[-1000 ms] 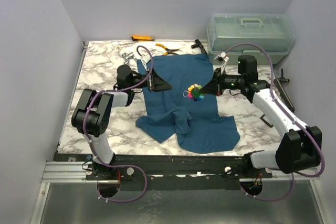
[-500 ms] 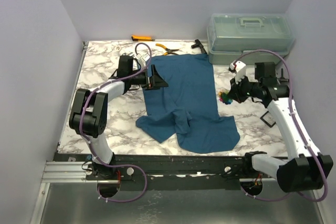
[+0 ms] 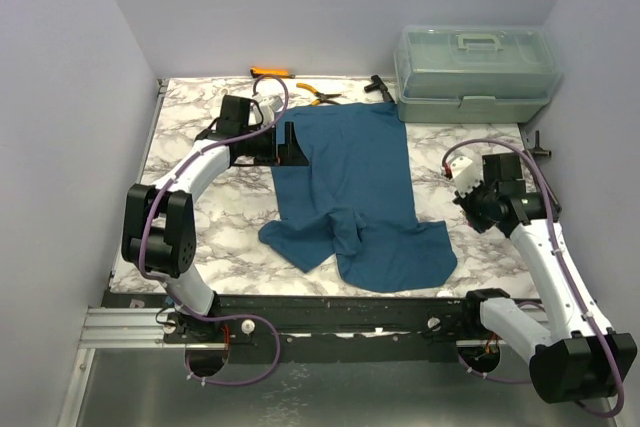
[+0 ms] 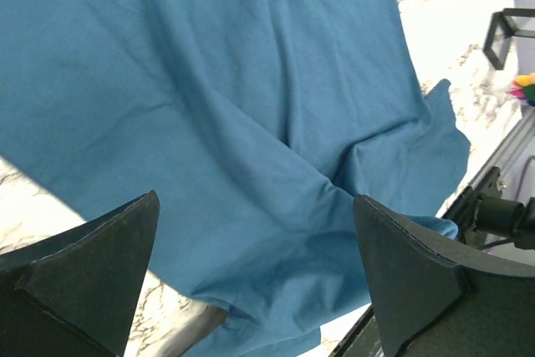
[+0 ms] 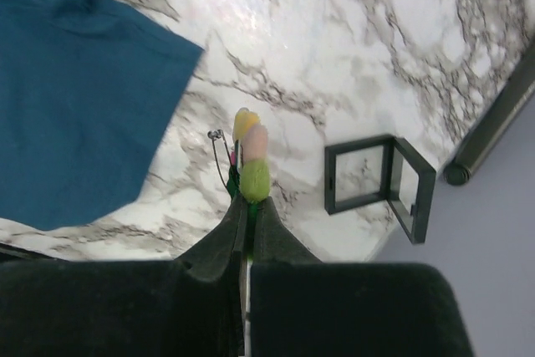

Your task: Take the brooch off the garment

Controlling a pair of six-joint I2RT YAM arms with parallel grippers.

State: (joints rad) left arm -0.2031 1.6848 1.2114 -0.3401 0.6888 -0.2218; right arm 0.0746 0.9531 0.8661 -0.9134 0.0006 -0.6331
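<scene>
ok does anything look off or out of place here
Only mildly. The garment lies rumpled, its near hem bunched into folds. The brooch is off it, pinched in the shut right gripper above the bare marble table, its wire pin sticking out sideways.

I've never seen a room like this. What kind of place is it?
Probably a robot lab's test bench. Plain walls box in a marble-patterned table, a left robot arm and a right one are bolted at its near edge, and pliers and a clear toolbox sit at the back.
</scene>
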